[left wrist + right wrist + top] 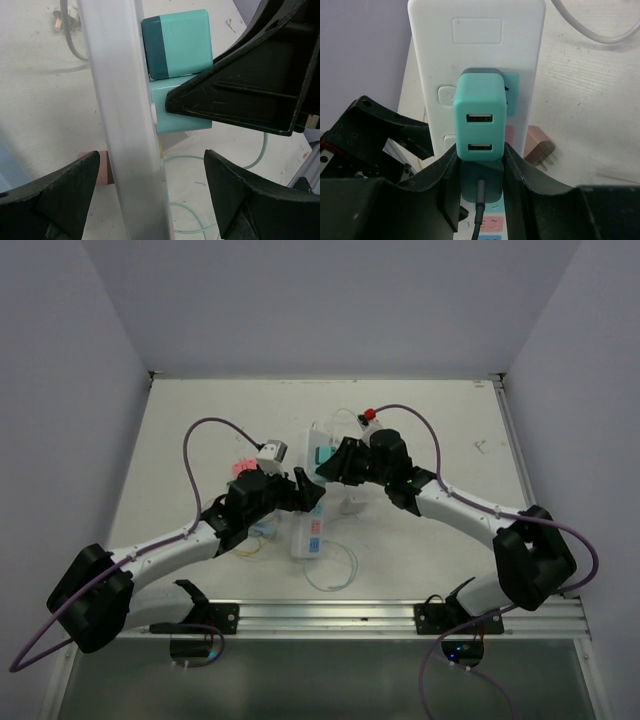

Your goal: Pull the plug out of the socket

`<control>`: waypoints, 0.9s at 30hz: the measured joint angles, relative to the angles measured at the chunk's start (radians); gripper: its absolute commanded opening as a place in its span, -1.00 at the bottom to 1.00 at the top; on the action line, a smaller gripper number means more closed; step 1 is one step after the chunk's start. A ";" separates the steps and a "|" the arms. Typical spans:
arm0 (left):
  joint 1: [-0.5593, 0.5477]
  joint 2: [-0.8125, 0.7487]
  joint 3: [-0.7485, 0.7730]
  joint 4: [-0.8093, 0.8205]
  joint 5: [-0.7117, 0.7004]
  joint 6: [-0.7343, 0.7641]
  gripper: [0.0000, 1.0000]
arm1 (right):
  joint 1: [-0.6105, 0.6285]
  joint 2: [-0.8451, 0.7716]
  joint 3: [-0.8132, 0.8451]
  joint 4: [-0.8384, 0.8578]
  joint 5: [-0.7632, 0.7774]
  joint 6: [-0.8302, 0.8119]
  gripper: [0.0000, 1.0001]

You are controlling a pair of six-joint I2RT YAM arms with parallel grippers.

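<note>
A white power strip lies along the middle of the table, and it is the socket. Two teal plugs sit in it one after the other along its length. The upper one shows two USB ports. The lower, darker plug has a dark cable coming out of it, and my right gripper is shut on its sides. In the left wrist view a right finger covers that plug. My left gripper is open and straddles the strip without touching it.
A brown adapter lies right of the strip. A pale green cable loops on the table near the strip's near end. A white adapter and a pink object lie to the left. A white cord runs at the far right.
</note>
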 measured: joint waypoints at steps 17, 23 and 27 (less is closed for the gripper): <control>0.006 0.100 0.056 -0.021 0.011 -0.001 -1.00 | 0.019 -0.032 0.000 -0.015 -0.009 -0.018 -1.00; -0.002 0.095 0.056 -0.024 -0.008 -0.004 -1.00 | 0.019 -0.048 0.000 -0.037 -0.006 -0.026 -1.00; -0.013 0.072 0.056 -0.033 -0.031 -0.005 -1.00 | 0.022 -0.076 0.000 -0.052 0.001 -0.034 -1.00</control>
